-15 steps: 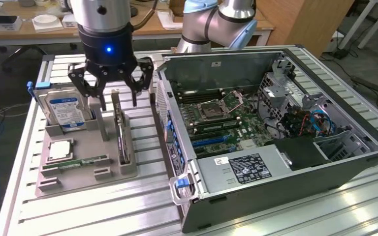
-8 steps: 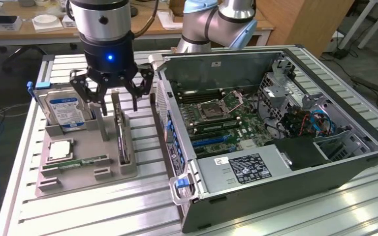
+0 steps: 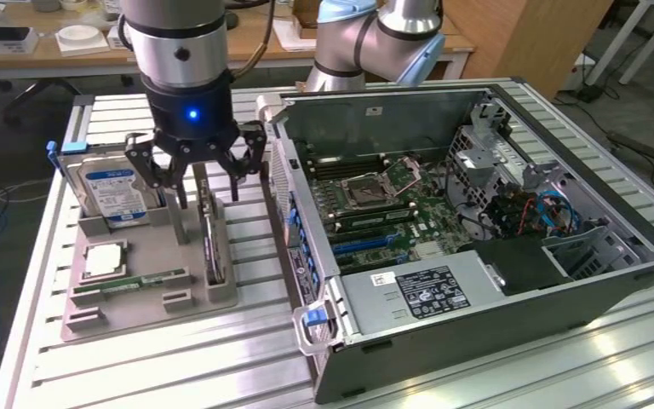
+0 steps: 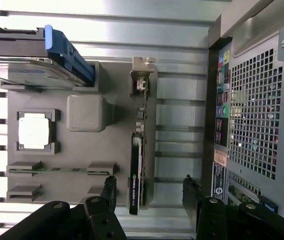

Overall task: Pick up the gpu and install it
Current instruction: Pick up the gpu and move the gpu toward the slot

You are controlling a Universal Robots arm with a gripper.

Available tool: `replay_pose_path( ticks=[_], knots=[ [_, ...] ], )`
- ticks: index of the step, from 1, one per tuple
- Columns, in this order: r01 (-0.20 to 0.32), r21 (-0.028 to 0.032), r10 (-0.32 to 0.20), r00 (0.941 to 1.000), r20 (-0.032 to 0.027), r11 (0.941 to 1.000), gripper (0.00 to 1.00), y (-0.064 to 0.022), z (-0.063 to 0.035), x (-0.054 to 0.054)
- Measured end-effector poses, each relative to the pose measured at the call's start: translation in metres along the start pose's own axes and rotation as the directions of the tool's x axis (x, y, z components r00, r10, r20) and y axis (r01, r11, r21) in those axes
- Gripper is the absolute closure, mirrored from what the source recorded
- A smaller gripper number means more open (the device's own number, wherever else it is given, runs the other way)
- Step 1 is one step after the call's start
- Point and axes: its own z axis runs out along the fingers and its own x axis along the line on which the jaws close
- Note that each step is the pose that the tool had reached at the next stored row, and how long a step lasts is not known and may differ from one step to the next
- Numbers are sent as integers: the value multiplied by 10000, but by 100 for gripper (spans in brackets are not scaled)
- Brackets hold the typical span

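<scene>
**Hand** (image 3: 198, 194): spread to its widest, holding nothing. You have it poised above the card, one finger to each flat side, with no contact visible.

**Gpu** (image 3: 211, 247): stands on its long edge in a slot of the grey tray (image 3: 134, 313), so both faces are free for your grip.

**Tray:** sits on the worktop (image 3: 134, 375), just beside the open computer case (image 3: 475, 341). The card is not yet fitted.
</scene>
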Motion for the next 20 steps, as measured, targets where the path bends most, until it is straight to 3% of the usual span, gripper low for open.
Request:
replay_pose_path(
  ticks=[3, 10, 20],
  knots=[
    [0, 0, 0, 10000, -1, 10000, 35, -2, 52, 1],
    [-8, 2, 8, 10000, 78, 10000, 35, -6, 145, 1],
    [-91, 4, 91, 9998, 173, 10000, 35, -8, 204, 2]
  ],
)
